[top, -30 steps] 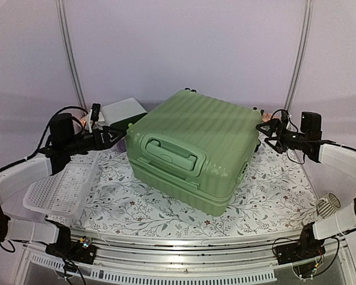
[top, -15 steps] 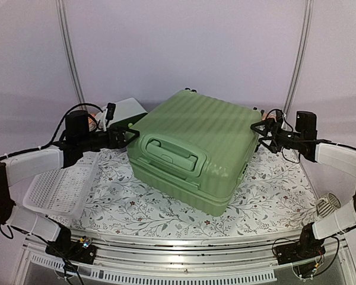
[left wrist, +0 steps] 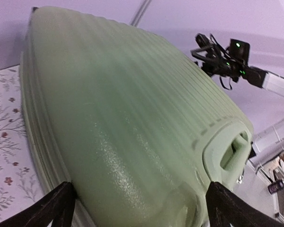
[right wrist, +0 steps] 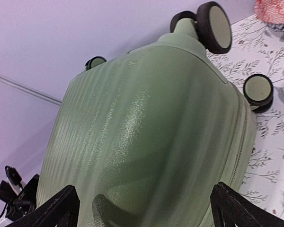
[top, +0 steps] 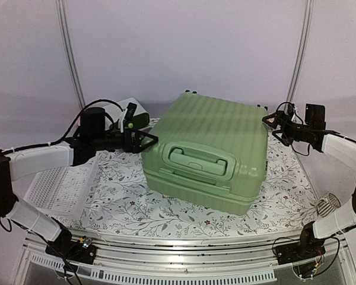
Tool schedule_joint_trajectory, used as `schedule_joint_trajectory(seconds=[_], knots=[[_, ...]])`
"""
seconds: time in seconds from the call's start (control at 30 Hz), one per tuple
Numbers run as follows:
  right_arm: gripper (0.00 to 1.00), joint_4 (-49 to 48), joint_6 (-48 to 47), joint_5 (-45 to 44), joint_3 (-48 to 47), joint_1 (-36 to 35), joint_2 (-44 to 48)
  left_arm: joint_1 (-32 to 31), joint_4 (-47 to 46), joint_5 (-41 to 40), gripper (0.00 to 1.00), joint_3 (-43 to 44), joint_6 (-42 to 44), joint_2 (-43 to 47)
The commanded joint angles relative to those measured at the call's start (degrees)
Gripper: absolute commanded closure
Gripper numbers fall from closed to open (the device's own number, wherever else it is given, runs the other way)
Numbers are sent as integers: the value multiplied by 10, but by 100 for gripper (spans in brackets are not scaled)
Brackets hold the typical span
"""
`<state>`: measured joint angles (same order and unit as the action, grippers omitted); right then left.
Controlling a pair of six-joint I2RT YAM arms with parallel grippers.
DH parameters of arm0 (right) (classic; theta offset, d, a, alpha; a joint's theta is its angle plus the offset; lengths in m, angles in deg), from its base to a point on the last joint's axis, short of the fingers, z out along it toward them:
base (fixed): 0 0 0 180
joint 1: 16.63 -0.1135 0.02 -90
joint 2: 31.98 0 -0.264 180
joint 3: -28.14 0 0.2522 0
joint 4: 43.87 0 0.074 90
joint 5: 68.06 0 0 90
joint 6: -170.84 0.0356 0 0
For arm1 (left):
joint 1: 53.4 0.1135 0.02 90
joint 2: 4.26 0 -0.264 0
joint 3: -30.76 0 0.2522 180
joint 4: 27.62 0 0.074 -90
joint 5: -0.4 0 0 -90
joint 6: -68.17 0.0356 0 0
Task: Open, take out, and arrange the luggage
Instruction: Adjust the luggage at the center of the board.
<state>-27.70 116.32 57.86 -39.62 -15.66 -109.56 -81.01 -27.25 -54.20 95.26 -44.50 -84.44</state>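
Note:
The luggage (top: 210, 145) is a light-green ribbed hard-shell suitcase lying flat and closed in the middle of the table, its handle (top: 197, 161) facing the near edge. My left gripper (top: 143, 138) is open and pressed against the near-left corner. In the left wrist view the shell (left wrist: 132, 118) fills the space between the spread fingertips (left wrist: 57, 205). My right gripper (top: 273, 126) is open at the far-right corner. Its wrist view has the shell (right wrist: 146, 132) between the fingers (right wrist: 241, 208), with black wheels (right wrist: 213, 26) beyond.
A white perforated basket (top: 59, 187) lies at the left under my left arm. A small white-and-green box (top: 136, 111) sits behind the left gripper. A floral cloth (top: 166, 208) covers the table. A round slotted piece (top: 327, 205) lies at the right edge.
The suitcase has turned so its handle now faces the near edge. My left gripper moved right against its corner. My right gripper shifted right and back. Both stayed open.

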Motion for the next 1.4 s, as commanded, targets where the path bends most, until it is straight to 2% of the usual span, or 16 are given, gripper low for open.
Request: schedule_joint_trajectory(seconds=[0.0,0.1,0.27,0.47,0.7,0.9,0.97,1.03,1.17,1.23,1.37], knots=[[1,78,-44,-36,-24,18,20,-80,19,130,2,20,17,0],[1,103,-59,-59,-28,17,35,-80,36,73,2,16,31,27],[1,152,-83,-110,-49,17,42,-78,71,-69,2,9,62,81],[0,177,-98,-149,-63,17,43,-75,69,-153,2,-30,70,140],[0,191,-105,-174,-81,17,36,-69,72,-212,2,-56,67,164],[1,231,-98,-293,-107,17,32,-64,69,-198,2,-58,64,142],[0,225,-117,-257,-106,17,32,-64,56,-172,2,-61,64,136],[1,210,-150,-168,-104,16,29,-64,40,-143,2,-65,63,131],[1,186,-157,-49,-104,16,15,-64,8,-95,2,-72,54,120],[1,171,-151,-7,-103,17,5,-64,-4,-79,2,-74,47,114],[2,152,-136,25,-110,13,-25,-64,-17,-53,2,-74,32,94]])
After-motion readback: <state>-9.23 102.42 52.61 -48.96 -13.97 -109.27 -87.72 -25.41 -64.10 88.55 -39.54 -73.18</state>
